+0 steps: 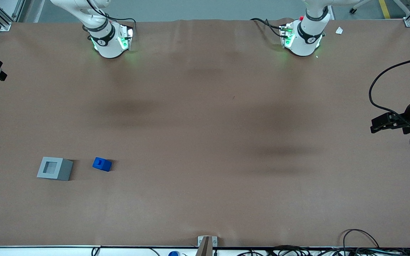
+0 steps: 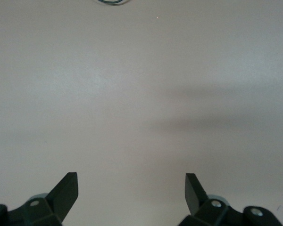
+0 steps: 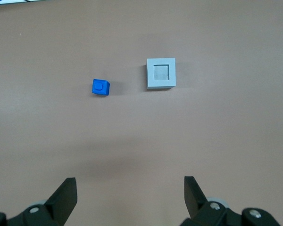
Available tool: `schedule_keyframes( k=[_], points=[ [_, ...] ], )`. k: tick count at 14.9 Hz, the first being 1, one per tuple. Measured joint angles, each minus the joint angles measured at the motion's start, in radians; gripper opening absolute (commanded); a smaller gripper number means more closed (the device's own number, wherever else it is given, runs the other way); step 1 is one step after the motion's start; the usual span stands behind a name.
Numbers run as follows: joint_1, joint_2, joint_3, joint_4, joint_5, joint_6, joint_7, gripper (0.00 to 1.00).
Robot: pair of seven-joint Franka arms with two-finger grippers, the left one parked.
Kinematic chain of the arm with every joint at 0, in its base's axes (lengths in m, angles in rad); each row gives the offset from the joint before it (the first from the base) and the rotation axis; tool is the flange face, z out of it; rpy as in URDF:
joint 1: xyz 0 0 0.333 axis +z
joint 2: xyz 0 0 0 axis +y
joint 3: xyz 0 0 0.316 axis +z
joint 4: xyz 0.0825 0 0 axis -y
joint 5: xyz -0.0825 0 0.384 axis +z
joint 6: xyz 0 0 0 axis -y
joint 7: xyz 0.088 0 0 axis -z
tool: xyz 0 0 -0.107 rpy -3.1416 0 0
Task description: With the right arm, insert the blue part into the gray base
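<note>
In the front view, the right arm (image 1: 101, 33) is rising from its base on the brown table (image 1: 205, 199) and leaving the picture at the top edge, with its gripper showing at the left edge. The gray base (image 1: 54, 169) is sitting on the table toward the working arm's end, its square socket facing up. The blue part (image 1: 102, 164) is lying just beside it, apart from it, nearer the middle of the table, with a dark notch showing on top.

In the right wrist view, the gripper (image 3: 129, 197) is hanging high above the table with its two black fingers (image 3: 63, 197) spread wide and holding nothing. The blue part (image 3: 100, 87) and the gray base (image 3: 161, 73) are lying side by side below it, not touching, the socket looking empty

In the left wrist view only bare table is showing
</note>
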Motion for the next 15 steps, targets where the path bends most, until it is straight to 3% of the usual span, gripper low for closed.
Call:
schedule_keyframes(
  k=[15],
  points=[
    [0.021, 0.057, 0.000, -0.008, -0.001, 0.009, 0.003, 1.00]
  ],
)
